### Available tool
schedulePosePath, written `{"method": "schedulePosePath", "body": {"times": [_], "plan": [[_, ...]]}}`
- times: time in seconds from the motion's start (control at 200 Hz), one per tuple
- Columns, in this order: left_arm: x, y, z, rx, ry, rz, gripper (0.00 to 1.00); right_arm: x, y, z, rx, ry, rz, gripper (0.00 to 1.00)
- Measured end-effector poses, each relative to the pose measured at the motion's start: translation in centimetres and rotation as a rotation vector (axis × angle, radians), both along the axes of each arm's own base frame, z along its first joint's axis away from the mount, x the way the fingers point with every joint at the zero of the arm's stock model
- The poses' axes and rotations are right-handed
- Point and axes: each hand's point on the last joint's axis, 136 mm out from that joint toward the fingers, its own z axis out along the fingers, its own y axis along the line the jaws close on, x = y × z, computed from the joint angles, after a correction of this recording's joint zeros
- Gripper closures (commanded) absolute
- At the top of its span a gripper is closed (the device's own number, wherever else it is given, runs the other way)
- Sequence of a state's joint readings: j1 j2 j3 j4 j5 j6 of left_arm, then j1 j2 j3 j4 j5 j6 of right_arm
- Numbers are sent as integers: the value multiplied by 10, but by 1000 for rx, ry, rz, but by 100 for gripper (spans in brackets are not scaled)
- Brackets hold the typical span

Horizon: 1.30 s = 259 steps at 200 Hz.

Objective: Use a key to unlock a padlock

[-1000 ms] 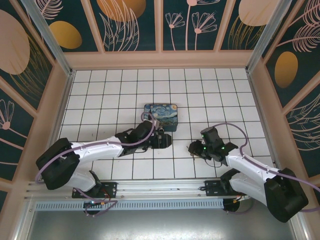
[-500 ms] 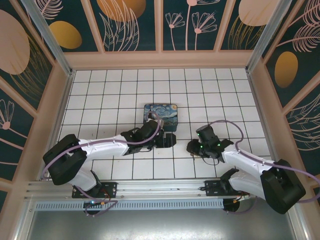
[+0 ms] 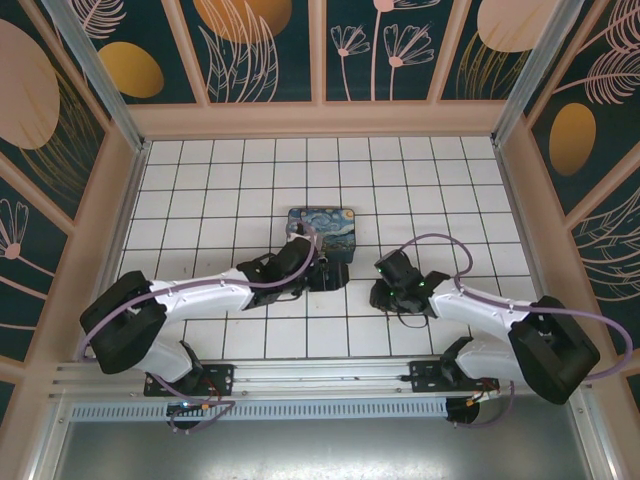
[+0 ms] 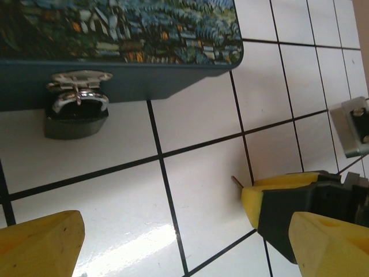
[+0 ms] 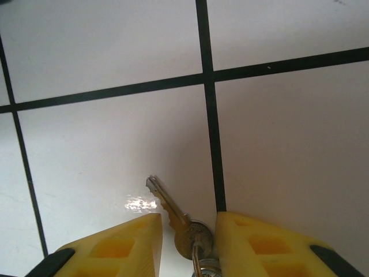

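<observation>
The padlock (image 4: 76,112), dark-bodied with a silvery shackle, hangs from the hasp on the front of the swirl-painted box (image 4: 144,29). My left gripper (image 4: 184,245) is open wide just in front of it, with only bare tile between its yellow fingers (image 4: 40,245). In the top view this gripper (image 3: 335,276) sits at the box's near edge. The key (image 5: 173,213) lies between the narrow jaws of my right gripper (image 5: 188,218). The right finger (image 5: 259,245) touches its round head, and a sliver of floor shows beside the left finger. The key's tip (image 4: 235,180) pokes past that gripper.
The box (image 3: 322,229) stands mid-floor on white tiles with dark grout. My right gripper (image 3: 378,292) is about one tile to the right of the left one. Patterned walls (image 3: 320,60) enclose the floor on three sides.
My right gripper has stayed nearly in place, and its jaws have narrowed a little. The left arm has shifted slightly toward the box.
</observation>
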State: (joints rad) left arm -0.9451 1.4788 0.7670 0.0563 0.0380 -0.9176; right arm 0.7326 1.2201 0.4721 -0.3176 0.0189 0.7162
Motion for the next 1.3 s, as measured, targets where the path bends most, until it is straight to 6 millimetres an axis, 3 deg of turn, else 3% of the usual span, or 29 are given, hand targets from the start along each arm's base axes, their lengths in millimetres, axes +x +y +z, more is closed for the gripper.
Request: {"method": "schedulePosePath", "body": {"times": [0.375,0.901,1.006,1.176,1.296], "plan": [[12,12,8,9,-34,28,8,0,-1,-4,-126,-8,13,73],[18,20,8,33,-53,29,8,0,1,-4,-102,-33,-11,91],[18,20,8,35,-57,23,7,1,3,-1,-84,-43,-11,98],[14,16,10,20,-46,-20,7,0,8,3,-55,-43,10,100],[14,12,19,-37,-20,-67,11,-1,21,19,13,-78,78,100]]}}
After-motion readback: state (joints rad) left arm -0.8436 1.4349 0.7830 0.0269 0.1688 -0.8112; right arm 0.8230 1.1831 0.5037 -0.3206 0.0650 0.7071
